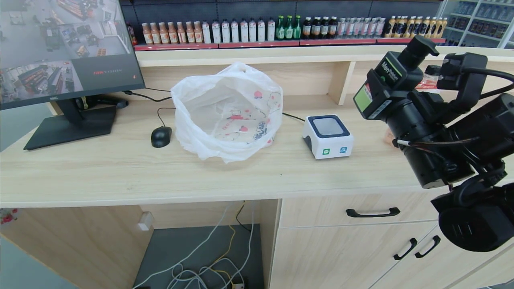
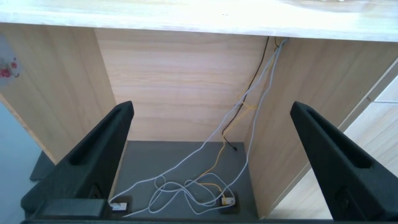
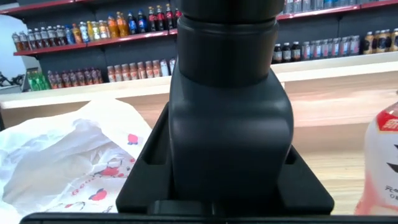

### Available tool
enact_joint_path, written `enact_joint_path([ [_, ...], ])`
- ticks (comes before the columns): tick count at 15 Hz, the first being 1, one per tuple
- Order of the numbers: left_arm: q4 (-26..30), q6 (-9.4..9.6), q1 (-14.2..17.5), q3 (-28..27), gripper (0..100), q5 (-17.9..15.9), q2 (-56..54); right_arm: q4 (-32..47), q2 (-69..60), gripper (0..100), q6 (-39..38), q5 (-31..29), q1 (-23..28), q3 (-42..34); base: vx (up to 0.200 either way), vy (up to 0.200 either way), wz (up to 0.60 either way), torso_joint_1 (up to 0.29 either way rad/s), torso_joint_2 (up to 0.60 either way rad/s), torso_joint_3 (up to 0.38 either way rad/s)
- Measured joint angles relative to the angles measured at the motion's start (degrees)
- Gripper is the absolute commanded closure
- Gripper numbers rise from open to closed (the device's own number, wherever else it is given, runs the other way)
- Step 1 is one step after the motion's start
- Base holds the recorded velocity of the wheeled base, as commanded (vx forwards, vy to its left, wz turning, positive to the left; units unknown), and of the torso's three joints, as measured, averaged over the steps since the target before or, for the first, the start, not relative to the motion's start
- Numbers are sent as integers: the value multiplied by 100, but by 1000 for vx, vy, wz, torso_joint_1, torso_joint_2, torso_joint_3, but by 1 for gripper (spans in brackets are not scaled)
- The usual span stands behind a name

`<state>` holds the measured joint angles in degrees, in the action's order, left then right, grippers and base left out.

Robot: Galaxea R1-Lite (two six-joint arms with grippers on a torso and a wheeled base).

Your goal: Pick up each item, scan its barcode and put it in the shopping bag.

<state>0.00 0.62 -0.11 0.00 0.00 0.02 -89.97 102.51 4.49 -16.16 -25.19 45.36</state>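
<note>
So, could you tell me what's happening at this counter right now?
The robot is at a checkout counter. Its right arm is raised over the counter by a pink bottle, right of the scanner. The open shopping bag looks empty. The left end effector is held open in front of the counter edge.

Bright, even overhead light. The shopping bag [image 1: 227, 112] throws a faint, soft shadow on the counter [image 1: 100, 172]. The recess [image 1: 200, 249] beneath, at 6 o'clock, is dimmer. Straight edges bow near the head view's borders.
</note>
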Motion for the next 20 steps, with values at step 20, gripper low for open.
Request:
enact_joint_path([
  [20,-2,17,6,0,0,-2,0,809,-2,100,112,-44,-193,182,0,150,0,2,2,2],
])
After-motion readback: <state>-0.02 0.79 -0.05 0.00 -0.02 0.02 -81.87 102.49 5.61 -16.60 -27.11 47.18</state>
